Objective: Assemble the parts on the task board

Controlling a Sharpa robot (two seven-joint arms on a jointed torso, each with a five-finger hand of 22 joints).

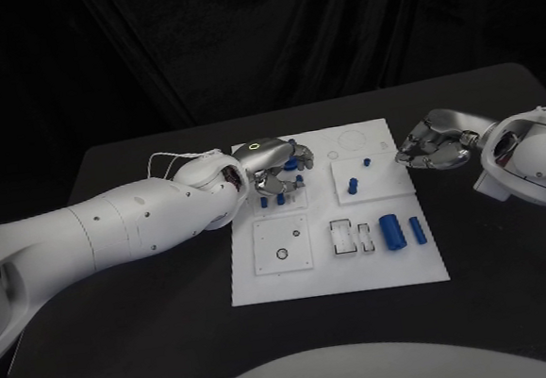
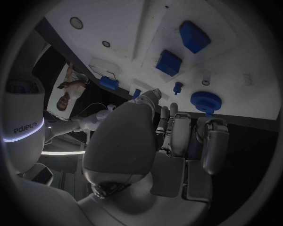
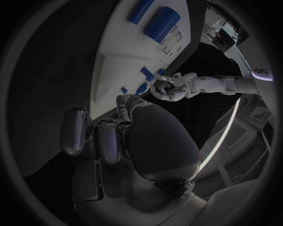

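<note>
The white task board (image 1: 315, 273) lies in the middle of the black table. My left hand (image 1: 270, 166) hovers over its far left part with fingers curled in, holding nothing. Just beyond its fingertips (image 2: 212, 136) sits a blue gear (image 2: 205, 101), with a small blue peg (image 2: 177, 87) and two blue blocks (image 2: 170, 62) further on. My right hand (image 1: 433, 144) hangs at the board's far right edge, fingers curled and empty. A large blue cylinder (image 1: 391, 231) and a thinner one (image 1: 418, 230) lie at the near right of the board.
Two pale slotted pieces (image 1: 344, 234) lie beside the cylinders. Small blue pegs (image 1: 272, 200) stand near my left hand, and others (image 1: 355, 181) on the board's right half. The black table (image 1: 163, 290) has free room on both sides of the board.
</note>
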